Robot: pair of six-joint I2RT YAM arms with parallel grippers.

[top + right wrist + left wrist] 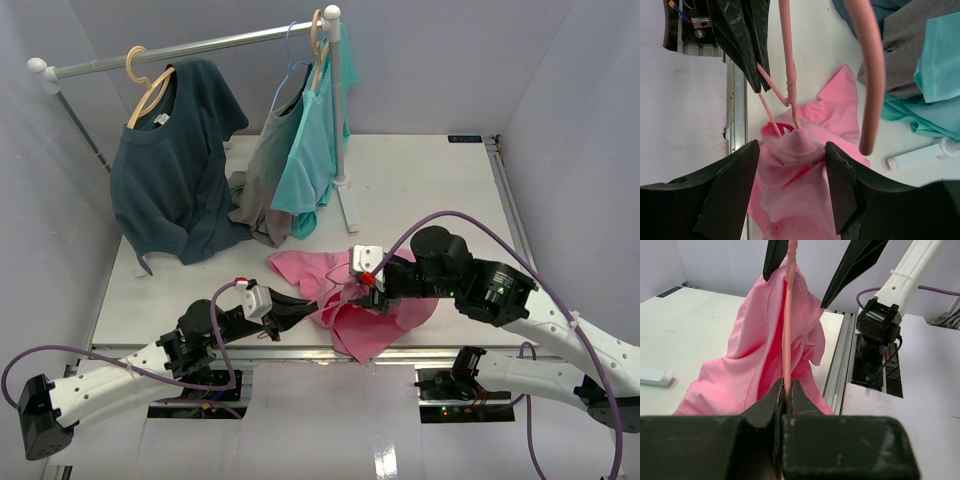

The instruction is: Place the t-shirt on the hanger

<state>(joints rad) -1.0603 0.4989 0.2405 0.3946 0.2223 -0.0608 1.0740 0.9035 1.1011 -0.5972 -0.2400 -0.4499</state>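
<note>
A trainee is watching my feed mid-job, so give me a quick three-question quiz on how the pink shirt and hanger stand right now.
1. True or false: the left tool is shut on the hanger wire.
2. One arm of the hanger passes into the t-shirt at its: A sleeve, B collar, C bottom hem.
3. Fill in: the collar sits between the fingers of the ___ tool.
Key: 1 true; 2 B; 3 right tool.
</note>
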